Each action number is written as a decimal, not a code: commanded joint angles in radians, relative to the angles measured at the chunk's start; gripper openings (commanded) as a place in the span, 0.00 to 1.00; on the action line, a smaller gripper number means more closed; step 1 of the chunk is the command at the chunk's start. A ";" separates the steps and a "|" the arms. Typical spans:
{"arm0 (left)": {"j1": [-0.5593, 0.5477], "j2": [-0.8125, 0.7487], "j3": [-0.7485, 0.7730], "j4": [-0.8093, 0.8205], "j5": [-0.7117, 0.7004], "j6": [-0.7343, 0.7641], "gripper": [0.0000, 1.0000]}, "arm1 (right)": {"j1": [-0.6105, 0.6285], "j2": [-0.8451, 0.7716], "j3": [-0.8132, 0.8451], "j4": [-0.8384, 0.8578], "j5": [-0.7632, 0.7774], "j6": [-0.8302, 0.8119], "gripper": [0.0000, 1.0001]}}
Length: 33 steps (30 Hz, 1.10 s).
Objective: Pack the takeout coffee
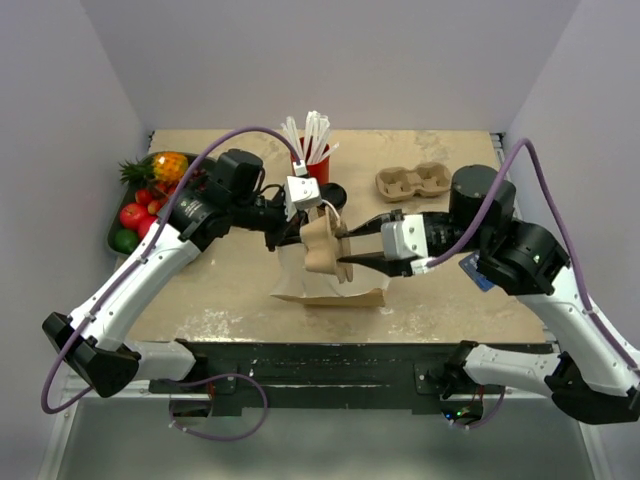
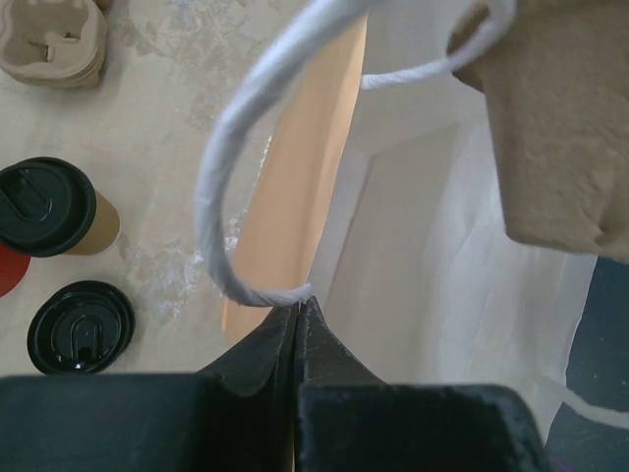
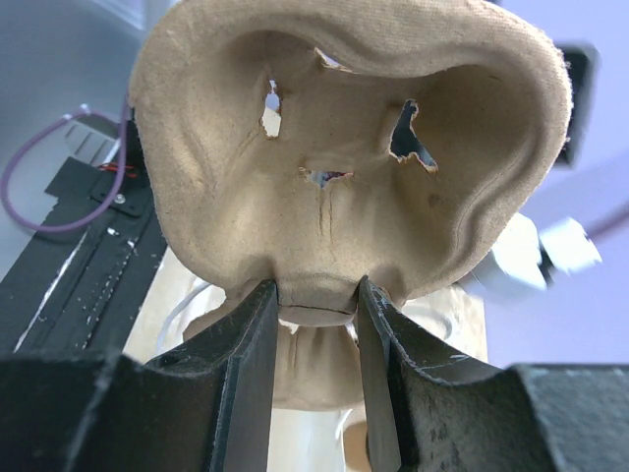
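The takeout coffee point(image 2: 51, 208), a tan cup with a black lid, stands on the table behind the paper bag point(image 2: 432, 256). My left gripper point(image 2: 298, 307) is shut on the bag's rim beside its white cord handle point(image 2: 221, 177), holding the bag open. In the top view, that left gripper point(image 1: 283, 236) sits at the bag's point(image 1: 330, 290) left side. My right gripper point(image 3: 314, 297) is shut on the middle ridge of a tan pulp cup carrier point(image 3: 344, 167). The right gripper point(image 1: 346, 251) holds this carrier point(image 1: 322, 245) upright over the bag's mouth.
A loose flat black lid point(image 2: 81, 327) lies near the coffee, beside a red cup point(image 2: 10, 270). The red cup holds white straws point(image 1: 312, 135). More pulp carriers point(image 1: 413, 181) sit at the back right. A fruit tray point(image 1: 140, 205) is at the far left.
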 commanded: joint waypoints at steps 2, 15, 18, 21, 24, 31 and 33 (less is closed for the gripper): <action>0.007 -0.014 0.017 0.036 0.048 -0.031 0.00 | 0.101 0.017 0.017 -0.008 0.116 -0.126 0.00; 0.041 -0.074 -0.038 0.050 0.081 -0.059 0.00 | 0.167 -0.015 -0.112 -0.070 0.216 -0.293 0.00; 0.041 -0.086 -0.058 0.050 0.081 -0.057 0.00 | 0.167 -0.015 -0.132 -0.039 0.268 -0.258 0.00; 0.042 -0.095 -0.063 0.042 0.080 -0.045 0.00 | 0.167 -0.003 -0.131 -0.055 0.305 -0.221 0.00; 0.041 -0.101 -0.075 0.041 0.083 -0.033 0.00 | 0.166 -0.014 -0.137 -0.041 0.317 -0.157 0.00; 0.042 -0.117 -0.093 0.052 0.084 -0.031 0.00 | 0.167 -0.015 -0.114 -0.001 0.348 0.029 0.00; 0.042 -0.118 -0.104 0.053 0.086 -0.033 0.00 | 0.167 -0.021 -0.121 0.007 0.358 0.064 0.00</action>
